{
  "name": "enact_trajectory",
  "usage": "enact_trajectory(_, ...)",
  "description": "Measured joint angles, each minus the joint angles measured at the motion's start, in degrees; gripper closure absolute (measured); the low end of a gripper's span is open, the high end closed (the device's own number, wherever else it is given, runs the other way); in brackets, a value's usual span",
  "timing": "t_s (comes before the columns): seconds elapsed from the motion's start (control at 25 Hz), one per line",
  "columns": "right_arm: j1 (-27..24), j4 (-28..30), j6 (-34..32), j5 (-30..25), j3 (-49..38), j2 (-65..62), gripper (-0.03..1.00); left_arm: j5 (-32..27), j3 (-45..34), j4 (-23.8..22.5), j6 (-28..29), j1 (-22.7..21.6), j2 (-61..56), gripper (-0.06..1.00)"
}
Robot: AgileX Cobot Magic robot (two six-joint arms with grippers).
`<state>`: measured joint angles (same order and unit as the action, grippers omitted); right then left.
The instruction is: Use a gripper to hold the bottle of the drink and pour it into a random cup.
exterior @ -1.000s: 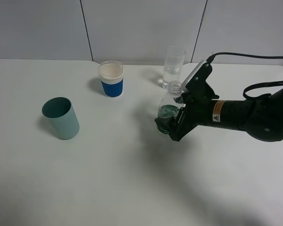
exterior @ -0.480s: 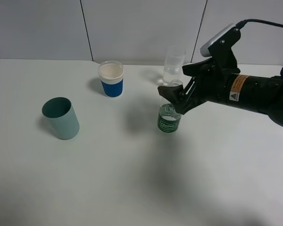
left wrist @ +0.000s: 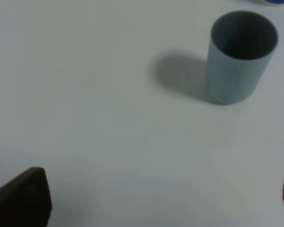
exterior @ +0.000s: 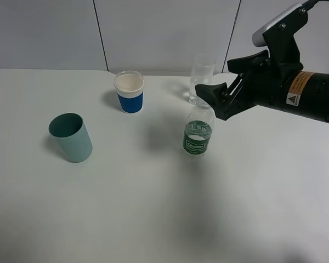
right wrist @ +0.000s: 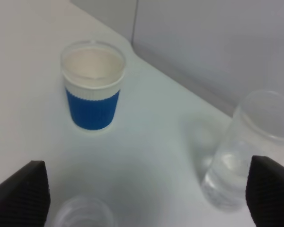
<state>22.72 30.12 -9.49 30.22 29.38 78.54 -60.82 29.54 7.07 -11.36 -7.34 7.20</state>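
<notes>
The right tool (exterior: 219, 101) hangs above the bench (exterior: 153, 208), just beside the bottle's open neck and a little higher. Its jaws are spread and pinch nothing; in the right wrist view both fingertips (right wrist: 21, 191) show wide apart with the bottle's mouth between them, below. The left tool (left wrist: 151, 198) is also spread and empty, high over bare bench near the teal cup (left wrist: 240, 56).

The bottle (exterior: 198, 130) stands upright and free on the bench. Taking it as the landmark: the glass (exterior: 202, 78) stands just behind it, close but apart; the blue-and-white paper cup (exterior: 129, 91) is behind and to the left; the teal cup is well off to the left.

Judging progress: the glass shows clear liquid in its lower part and the bottle holds only a little, so the pour looks done and the bottle set back down. Little seems left beyond clearing the arm away, though I cannot be sure the liquid came from this bottle.

The bottle's dark green label carries white lettering, too small to read. The arm bears an orange-and-white warning sticker (exterior: 297, 87) with a triangle; its text is illegible.
</notes>
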Motion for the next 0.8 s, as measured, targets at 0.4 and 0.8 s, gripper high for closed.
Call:
enact_trajectory(0.4,0.0,-6.82,6.53,-8.94,0.0,-12.42,0.15,0.0,0.0,0.0,0.0,0.0,0.0,-0.05)
enact_trajectory(0.8,-5.47,-10.79,8.46,-20.66,0.0,-23.63,0.15,0.0,0.0,0.0,0.0,0.0,0.0,-0.05)
